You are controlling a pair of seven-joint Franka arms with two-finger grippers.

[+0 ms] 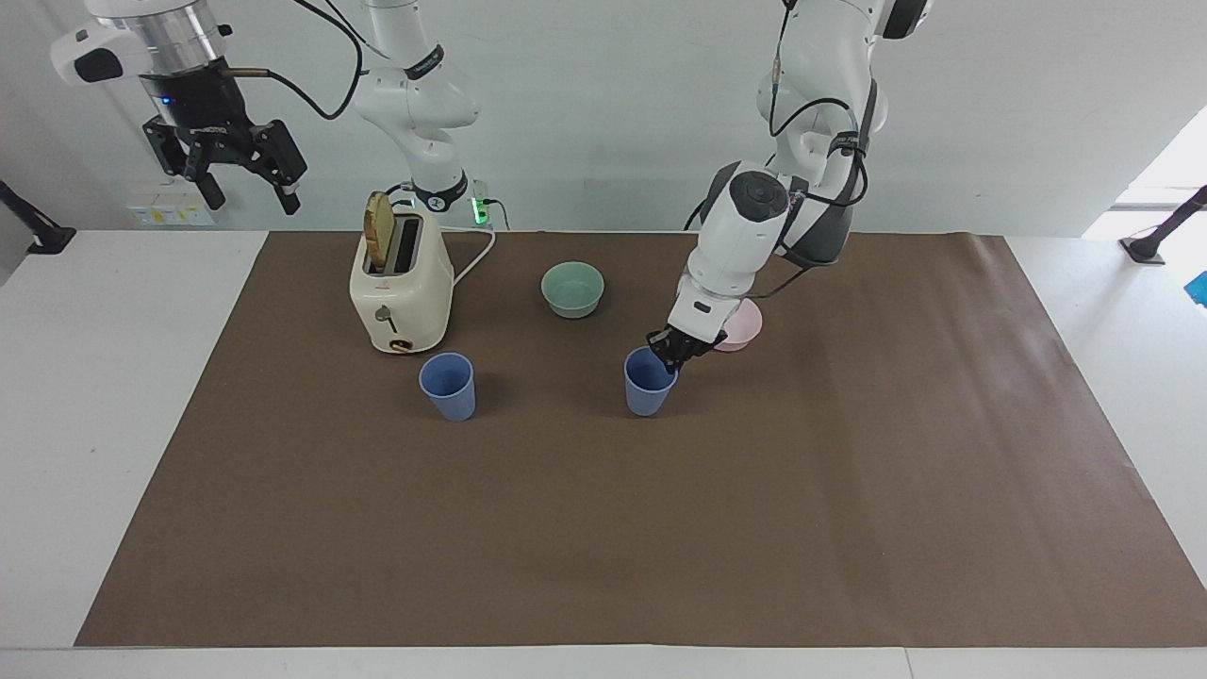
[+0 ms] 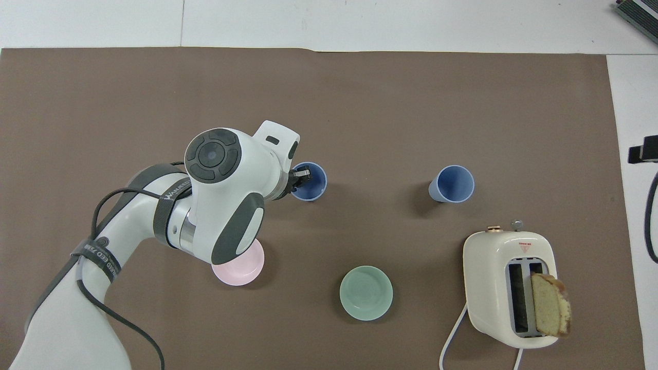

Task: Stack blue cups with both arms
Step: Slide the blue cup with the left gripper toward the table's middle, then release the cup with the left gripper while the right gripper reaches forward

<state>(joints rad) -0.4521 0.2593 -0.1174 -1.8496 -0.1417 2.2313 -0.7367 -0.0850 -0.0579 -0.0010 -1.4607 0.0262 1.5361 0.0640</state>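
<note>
Left arm (image 1: 745, 222) reaches down from its base, elbow high, forearm slanting toward mid-table. Left gripper (image 1: 671, 351) is low, fingers pinched on a cup (image 1: 649, 382) rim, one finger inside. Right arm (image 1: 415, 85) waits, folded high at its own end. Right gripper (image 1: 243, 179) hangs in the air, fingers spread, pointing down.
</note>
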